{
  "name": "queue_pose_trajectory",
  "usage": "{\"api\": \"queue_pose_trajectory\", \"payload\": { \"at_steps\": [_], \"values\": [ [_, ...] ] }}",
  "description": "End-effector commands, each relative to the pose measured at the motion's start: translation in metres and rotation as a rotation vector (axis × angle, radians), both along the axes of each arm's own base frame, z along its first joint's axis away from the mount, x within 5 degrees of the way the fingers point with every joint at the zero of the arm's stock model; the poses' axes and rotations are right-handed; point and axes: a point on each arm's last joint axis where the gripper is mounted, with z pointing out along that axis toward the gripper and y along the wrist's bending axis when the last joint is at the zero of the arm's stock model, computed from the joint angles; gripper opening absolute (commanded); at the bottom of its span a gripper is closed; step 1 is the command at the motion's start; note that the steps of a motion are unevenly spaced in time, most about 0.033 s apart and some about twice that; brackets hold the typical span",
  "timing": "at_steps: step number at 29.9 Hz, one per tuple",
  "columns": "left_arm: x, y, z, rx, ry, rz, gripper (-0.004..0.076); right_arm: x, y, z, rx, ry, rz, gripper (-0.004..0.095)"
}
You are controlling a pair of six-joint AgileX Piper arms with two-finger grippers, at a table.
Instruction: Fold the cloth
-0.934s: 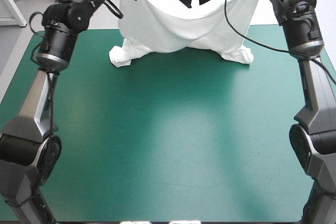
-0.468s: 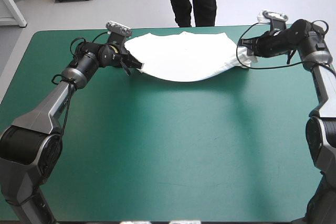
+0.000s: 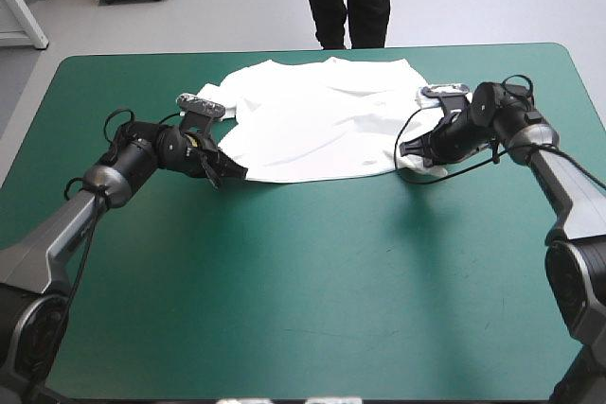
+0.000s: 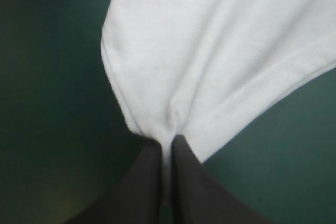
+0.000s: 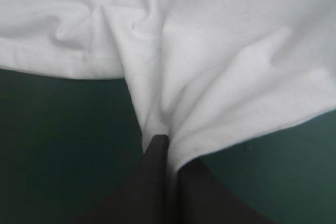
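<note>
Table (image 3: pixel 284 328): fills most of the high view, far corners rounded.
Cover (image 3: pixel 426 262): teal-green, smooth, flat, edge to edge.

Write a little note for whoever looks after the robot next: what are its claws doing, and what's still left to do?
Left claw: shut on the T-shirt, pinching its near left corner.
Right claw: shut on the T-shirt, at its near right corner.
T-shirt: spread mostly flat on the far half of the teal-green cover, with some wrinkles.
Under way: shirt being laid out.
Left: no fold made yet, so all the folding.
</note>
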Motion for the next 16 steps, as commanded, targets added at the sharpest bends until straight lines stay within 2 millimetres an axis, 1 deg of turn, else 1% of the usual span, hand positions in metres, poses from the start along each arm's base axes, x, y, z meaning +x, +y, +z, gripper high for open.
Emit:
{"api": "queue_pose_trajectory", "payload": {
  "at_steps": [1, 4, 5, 10, 16],
  "values": [
    [-0.022, 0.005, 0.026, -0.063, -0.083, 0.021, -0.0009, -0.022, 0.006, 0.022, -0.027, -0.085, 0.013, -0.0011],
    [-0.043, 0.009, 0.018, -0.073, -0.026, 0.025, -0.0009, -0.043, 0.005, 0.012, -0.023, -0.051, -0.002, -0.0011],
    [-0.05, 0.011, 0.015, -0.071, -0.01, 0.025, -0.0009, -0.048, 0.004, 0.012, -0.022, -0.052, -0.006, -0.0011],
    [-0.088, 0.018, 0.001, -0.095, 0.071, 0.036, -0.0009, -0.09, -0.005, 0.001, -0.031, -0.003, -0.008, -0.0011],
    [-0.129, 0.028, -0.012, -0.099, 0.148, 0.05, -0.0009, -0.138, -0.014, -0.004, -0.019, -0.008, -0.042, -0.0011]
  ]
}}
